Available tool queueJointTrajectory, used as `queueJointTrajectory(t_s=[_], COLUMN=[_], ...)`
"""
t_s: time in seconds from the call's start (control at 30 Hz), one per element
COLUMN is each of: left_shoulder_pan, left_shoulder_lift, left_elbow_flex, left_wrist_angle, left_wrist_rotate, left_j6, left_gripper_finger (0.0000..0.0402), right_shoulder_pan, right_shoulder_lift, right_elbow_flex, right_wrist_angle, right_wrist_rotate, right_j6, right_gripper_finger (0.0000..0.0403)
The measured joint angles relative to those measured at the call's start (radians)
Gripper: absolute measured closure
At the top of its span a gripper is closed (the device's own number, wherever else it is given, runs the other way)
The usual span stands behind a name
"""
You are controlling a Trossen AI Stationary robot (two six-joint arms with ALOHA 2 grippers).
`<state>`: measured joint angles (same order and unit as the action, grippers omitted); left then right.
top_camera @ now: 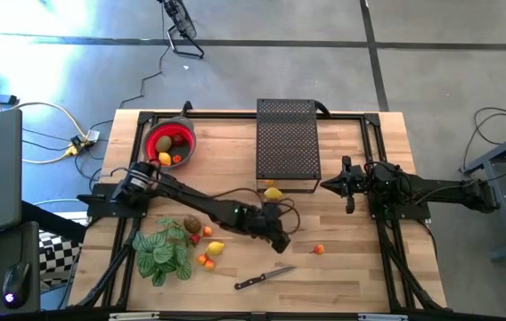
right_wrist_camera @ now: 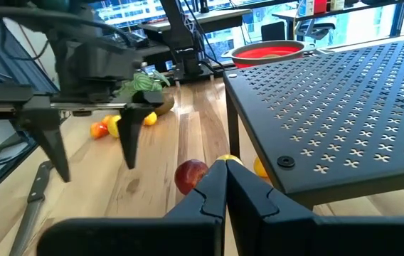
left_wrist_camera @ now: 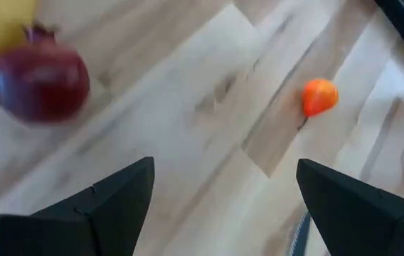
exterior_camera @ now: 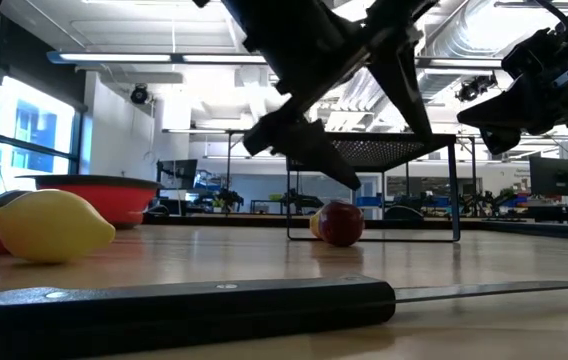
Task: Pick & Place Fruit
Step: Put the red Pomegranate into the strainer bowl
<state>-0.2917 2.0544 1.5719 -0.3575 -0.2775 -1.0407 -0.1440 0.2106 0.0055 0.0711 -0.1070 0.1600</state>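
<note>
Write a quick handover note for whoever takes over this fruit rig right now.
Left claw: open, empty, over mid-table.
Right claw: shut, empty, waiting at the right side.
Done: a few fruit lie in the red bowl.
Left: red pomegranate and lemon by the black mesh stand, a small orange fruit alone, more fruit by the leafy plant. Knife at the front edge.

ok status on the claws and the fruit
Left claw open, empty, above the table between red pomegranate and small orange fruit. Right claw shut, waiting beside the black rack. Knife lies nearby.
</note>
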Motion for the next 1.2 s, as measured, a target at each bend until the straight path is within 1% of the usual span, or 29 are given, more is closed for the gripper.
queueJointTrajectory(t_s=[0.1,0.2,0.27,0.3,0.4,0.5,0.67,0.87,1.07,1.2], left_shoulder_pan=[-0.016,-0.018,-0.016,-0.016,-0.015,-0.016,-0.013,-0.001,0.016,0.031], left_shoulder_lift=[0.000,0.000,0.000,0.000,0.018,0.052,0.094,0.095,0.095,0.095], left_elbow_flex=[0.000,0.000,0.000,-0.001,0.000,-0.001,-0.001,0.000,0.000,0.000], left_wrist_angle=[-0.070,-0.181,-0.233,-0.244,-0.230,-0.212,-0.182,-0.154,-0.139,-0.101], left_wrist_rotate=[-0.057,-0.177,-0.255,-0.273,-0.293,-0.334,-0.391,-0.393,-0.393,-0.392], left_j6=[-0.073,-0.181,-0.216,-0.221,-0.199,-0.156,-0.141,-0.071,-0.048,-0.003], left_gripper_finger=[0.0064,0.0064,0.0064,0.0064,0.0064,0.0064,0.0064,0.0064,0.0064,0.0064], right_shoulder_pan=[0.000,0.000,0.000,0.000,0.000,0.000,0.000,0.000,0.000,0.000], right_shoulder_lift=[0.000,0.000,0.000,0.000,0.000,0.000,0.000,0.000,0.000,0.000], right_elbow_flex=[0.000,0.000,0.000,0.000,0.000,0.000,0.000,0.000,0.000,0.000], right_wrist_angle=[0.000,0.000,0.000,0.000,0.000,-0.001,-0.005,-0.003,0.000,-0.001], right_wrist_rotate=[0.000,0.000,0.000,0.000,0.000,0.002,0.003,0.003,0.003,0.003], right_j6=[0.000,0.000,0.000,0.000,-0.001,-0.006,-0.007,-0.007,-0.008,-0.008], right_gripper_finger=[0.0401,0.0401,0.0401,0.0401,0.0401,0.0401,0.0401,0.0401,0.0401,0.0401])
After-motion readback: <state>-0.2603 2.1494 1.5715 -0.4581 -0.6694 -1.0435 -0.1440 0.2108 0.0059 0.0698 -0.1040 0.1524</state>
